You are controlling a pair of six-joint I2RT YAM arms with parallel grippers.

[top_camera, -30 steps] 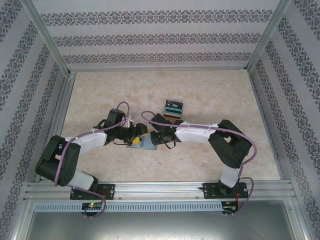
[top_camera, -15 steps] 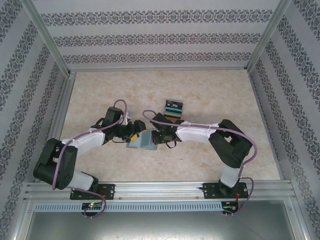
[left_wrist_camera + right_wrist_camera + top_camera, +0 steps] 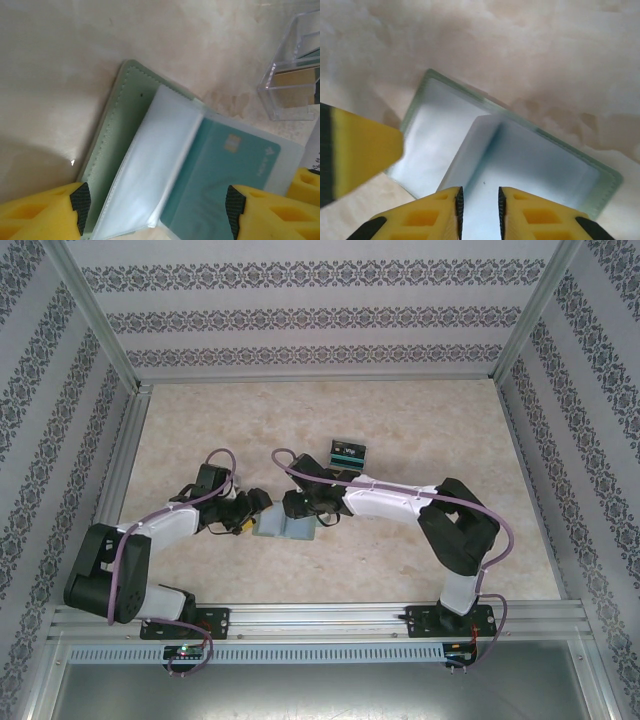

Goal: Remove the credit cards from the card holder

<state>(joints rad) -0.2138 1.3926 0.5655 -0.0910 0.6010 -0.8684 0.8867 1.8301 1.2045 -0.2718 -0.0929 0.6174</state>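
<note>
We find the card holder open mid-frame on the marbled table: stitched dull-green cover, clear sleeves, 1 teal card inside, its lower end cut off. The left fingers gape wide; the right fingers nearly meet, their grip unclear.

The card holder runs off the bottom edge and the clear box off the right.
</note>
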